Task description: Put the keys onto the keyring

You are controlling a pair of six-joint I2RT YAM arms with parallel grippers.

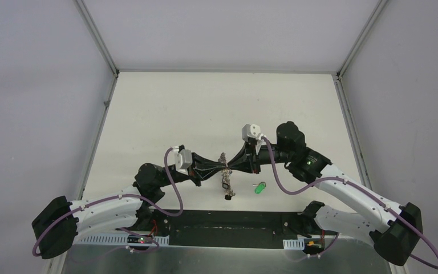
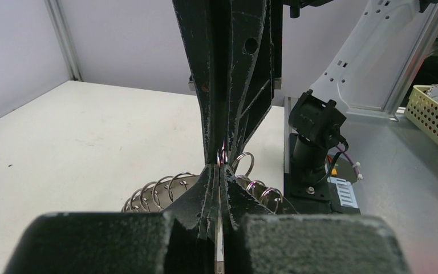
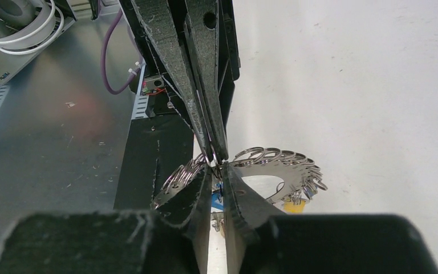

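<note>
Above the table's near middle, the keyring hangs edge-on between both grippers. It is a silvery band strung with many small rings. My left gripper is shut on the keyring's edge. My right gripper faces it tip to tip. Its jaws are nearly together, pinching a thin wire loop at the keyring. The blue-tagged key hangs from that loop. The green-tagged key lies loose on the table, right of the hanging bunch.
A yellow-tagged key dangles from the keyring's far side. The black base plate runs along the near table edge below the grippers. A cream basket stands off the table behind the right arm.
</note>
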